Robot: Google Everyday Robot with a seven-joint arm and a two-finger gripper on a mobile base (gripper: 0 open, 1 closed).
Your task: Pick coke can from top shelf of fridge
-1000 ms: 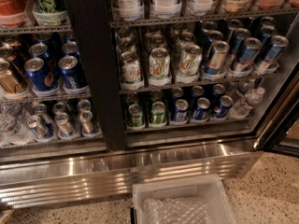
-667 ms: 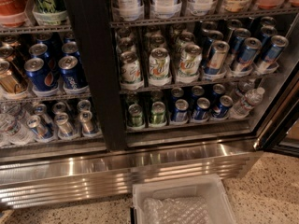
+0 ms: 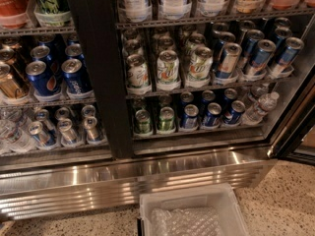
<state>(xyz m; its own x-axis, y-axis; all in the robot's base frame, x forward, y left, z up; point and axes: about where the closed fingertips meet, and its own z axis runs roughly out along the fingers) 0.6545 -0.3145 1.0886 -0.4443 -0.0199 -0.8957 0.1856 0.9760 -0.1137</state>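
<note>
The fridge (image 3: 93,68) fills the view, with its wide black centre post and ribbed steel base (image 3: 133,176). A red coke can (image 3: 12,1) stands at the top left corner, cut off by the frame edge, in a clear tray on a grey wire rack (image 3: 29,32). This rack is the highest one in view; anything above it is out of view. My gripper is not in view.
Below are racks of blue cans (image 3: 74,75), green-white cans (image 3: 167,68), slim blue-silver cans (image 3: 256,55) and water bottles (image 3: 261,107). A white bin with bubble wrap (image 3: 189,215) sits on the speckled floor in front. The door frame (image 3: 295,136) stands open at right.
</note>
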